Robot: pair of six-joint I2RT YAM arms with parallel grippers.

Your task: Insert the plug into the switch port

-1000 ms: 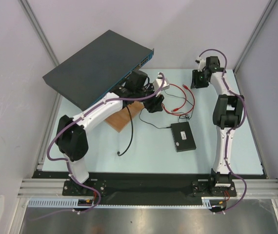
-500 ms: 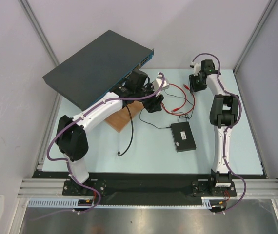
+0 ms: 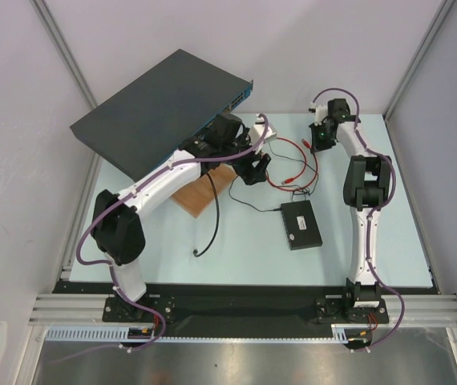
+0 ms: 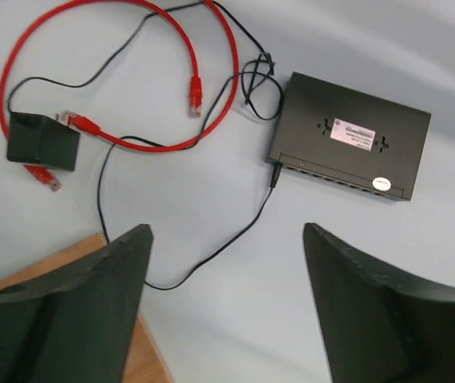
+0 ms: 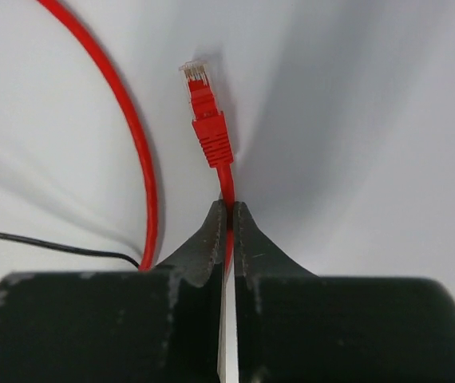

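Note:
In the right wrist view, my right gripper (image 5: pixel 229 209) is shut on the thin red cable just behind its plug (image 5: pixel 204 120). The plug sticks out past the fingertips, over the pale table. In the top view that gripper (image 3: pixel 318 141) is at the back right, by the red cable loops (image 3: pixel 297 150). The small black box (image 3: pixel 301 224) with a white label lies mid-table. Its switch port row (image 4: pixel 336 174) runs along the side edge. My left gripper (image 4: pixel 227 227) hangs open above the table with nothing between its fingers.
The large dark rack unit (image 3: pixel 160 108) rests tilted at the back left, over a wooden block (image 3: pixel 204 191). A thick black cable (image 3: pixel 212 228) trails toward the front. A black cube (image 4: pixel 42 141) on a thin black wire lies among other red plug ends (image 4: pixel 195 92).
My right gripper has closed on the red cable behind the plug after lowering slightly. My left gripper has opened wider.

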